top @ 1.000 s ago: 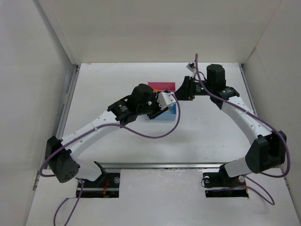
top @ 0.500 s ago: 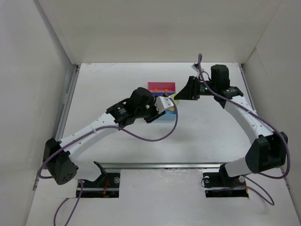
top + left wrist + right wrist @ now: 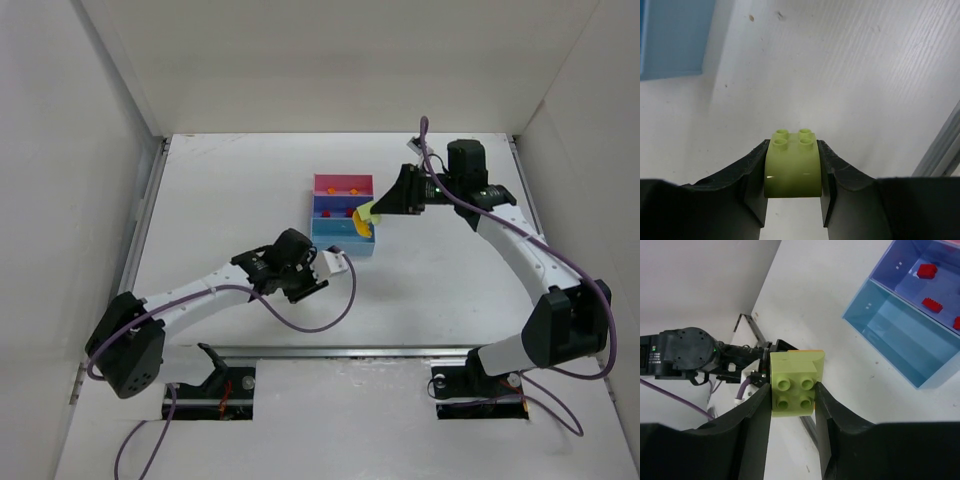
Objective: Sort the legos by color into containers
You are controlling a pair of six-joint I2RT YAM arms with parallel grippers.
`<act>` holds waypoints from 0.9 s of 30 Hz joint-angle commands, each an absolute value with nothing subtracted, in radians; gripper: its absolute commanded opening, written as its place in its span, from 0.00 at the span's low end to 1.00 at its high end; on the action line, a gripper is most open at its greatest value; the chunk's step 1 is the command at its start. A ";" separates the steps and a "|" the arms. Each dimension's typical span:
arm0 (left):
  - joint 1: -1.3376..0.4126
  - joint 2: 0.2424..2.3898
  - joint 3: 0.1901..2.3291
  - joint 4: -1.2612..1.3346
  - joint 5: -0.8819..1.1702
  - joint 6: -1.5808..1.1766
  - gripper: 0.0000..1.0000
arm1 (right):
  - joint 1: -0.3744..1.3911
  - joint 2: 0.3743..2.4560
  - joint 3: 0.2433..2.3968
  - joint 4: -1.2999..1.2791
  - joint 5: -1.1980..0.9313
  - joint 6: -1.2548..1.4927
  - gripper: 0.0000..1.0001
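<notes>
Here, a rounded lime-green lego point(image 3: 792, 172) is being clamped in the left pincer point(image 3: 792, 150), while a square lime-green lego point(image 3: 795, 375) is being gripped by the right pincer point(image 3: 791, 390).

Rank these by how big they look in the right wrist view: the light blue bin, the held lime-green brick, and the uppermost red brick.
1. light blue bin, largest.
2. lime-green brick, though it sits right at the camera, which inflates it.
3. red brick, smallest, but also farthest away.
</notes>
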State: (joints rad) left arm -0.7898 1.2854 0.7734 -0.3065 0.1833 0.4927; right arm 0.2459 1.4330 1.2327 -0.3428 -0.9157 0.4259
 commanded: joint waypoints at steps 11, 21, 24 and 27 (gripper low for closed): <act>-0.485 1.097 0.833 -0.048 0.839 0.546 0.00 | 0.247 1.373 1.229 -0.364 -0.862 0.387 0.00; -0.517 0.917 0.723 0.131 0.825 0.894 0.00 | 0.247 1.364 1.220 -0.373 -0.834 0.377 0.00; -0.517 0.946 0.735 0.136 0.828 0.908 0.00 | 0.247 1.374 1.220 -0.373 -0.834 0.377 0.00; -0.517 1.039 0.793 0.156 0.779 0.797 0.00 | 0.247 1.387 1.239 -0.373 -0.834 0.377 0.00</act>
